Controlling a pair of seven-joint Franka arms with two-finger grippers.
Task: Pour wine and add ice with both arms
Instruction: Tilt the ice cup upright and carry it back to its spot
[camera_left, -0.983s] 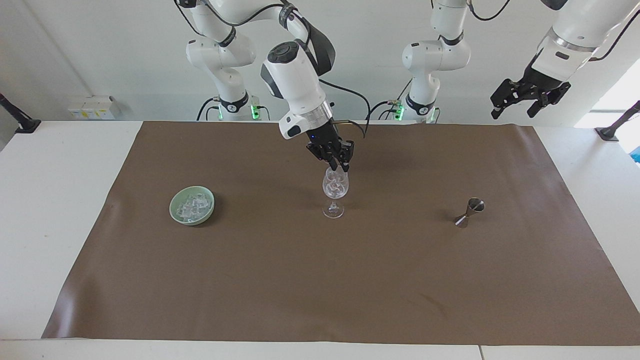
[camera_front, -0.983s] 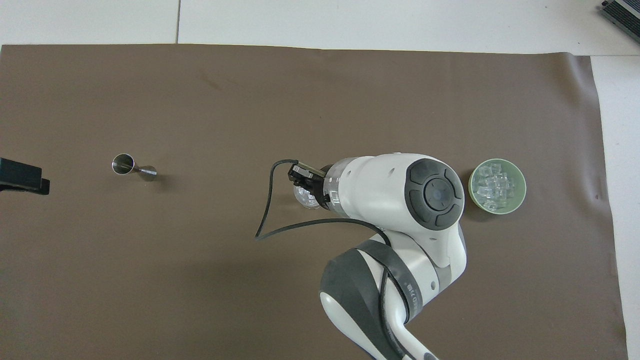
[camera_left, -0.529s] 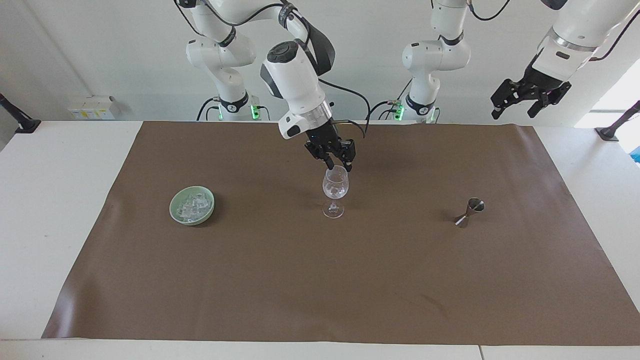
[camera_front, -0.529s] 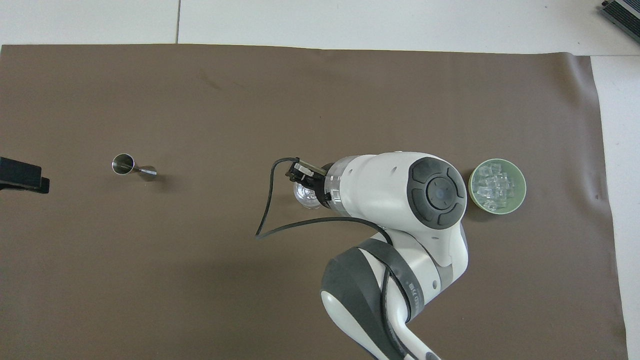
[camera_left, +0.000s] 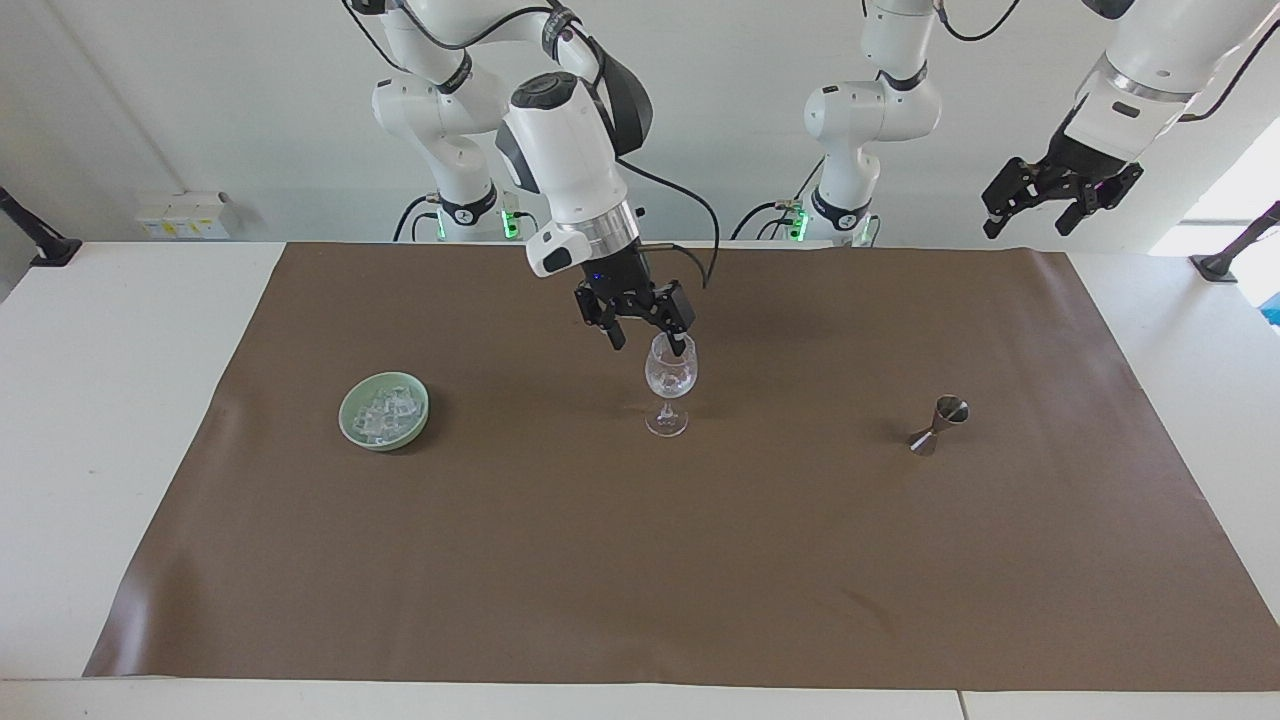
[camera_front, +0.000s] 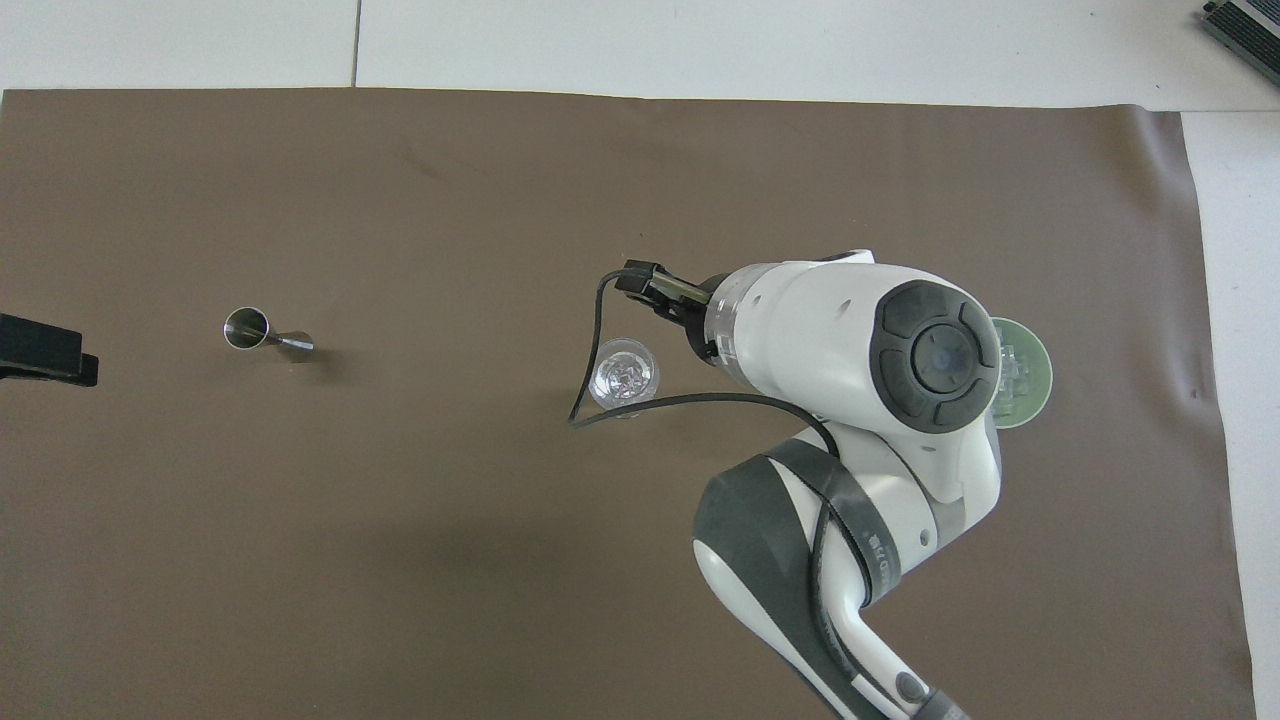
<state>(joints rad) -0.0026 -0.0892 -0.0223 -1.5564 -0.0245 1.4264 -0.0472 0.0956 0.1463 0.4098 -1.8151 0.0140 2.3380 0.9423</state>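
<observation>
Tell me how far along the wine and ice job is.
Ice cubes already sit in the wine glass. The right hand hangs open beside its rim, holding nothing. More ice remains in the green bowl. No wine shows; the left hand waits aloft, open.

— Inspector: Condition of the right arm (camera_left: 560, 150)?
— Assistant: White glossy shells, dark grey bands at the joints, a round dark grey cap on the wrist housing, a silver ring just above the black right claw (camera_left: 648, 336). A black cable loops loose from that ring.
— Inspector: The left arm (camera_left: 1140, 70)?
— Assistant: Same white casing and silver ring, black left claw (camera_left: 1035, 215), black cable. Green lights glow at both bases.
</observation>
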